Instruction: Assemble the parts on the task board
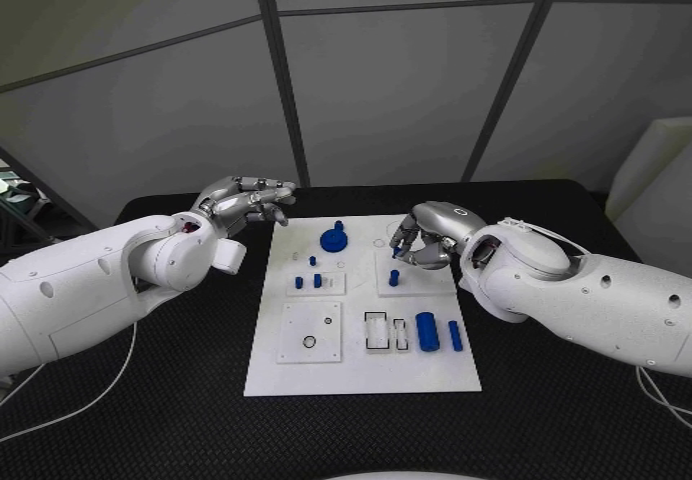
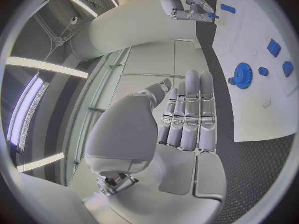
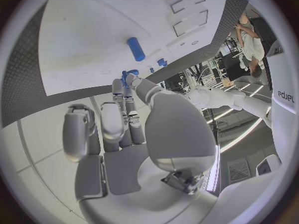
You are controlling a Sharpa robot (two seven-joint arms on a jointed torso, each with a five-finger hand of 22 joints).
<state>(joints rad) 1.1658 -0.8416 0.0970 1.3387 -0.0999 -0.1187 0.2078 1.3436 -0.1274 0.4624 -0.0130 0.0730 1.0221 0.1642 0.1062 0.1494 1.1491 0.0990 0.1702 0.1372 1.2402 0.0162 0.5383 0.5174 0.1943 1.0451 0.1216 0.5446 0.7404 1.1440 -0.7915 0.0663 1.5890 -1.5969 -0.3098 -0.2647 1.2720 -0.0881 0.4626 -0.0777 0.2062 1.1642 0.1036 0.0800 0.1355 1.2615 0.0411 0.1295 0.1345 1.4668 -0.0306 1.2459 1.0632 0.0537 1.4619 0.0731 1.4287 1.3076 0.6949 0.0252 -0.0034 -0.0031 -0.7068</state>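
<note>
Your left hand (image 1: 248, 201) hovers empty, fingers apart, off the task board's (image 1: 361, 375) far left corner. Blue gear (image 1: 335, 239) sits mid-board. Your right hand (image 1: 421, 236) pinches a small blue peg (image 1: 398, 253) above the board.

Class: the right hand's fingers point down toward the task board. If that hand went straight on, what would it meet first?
Probably the small blue peg standing in the task board, just under the right hand; depth is unclear.
</note>
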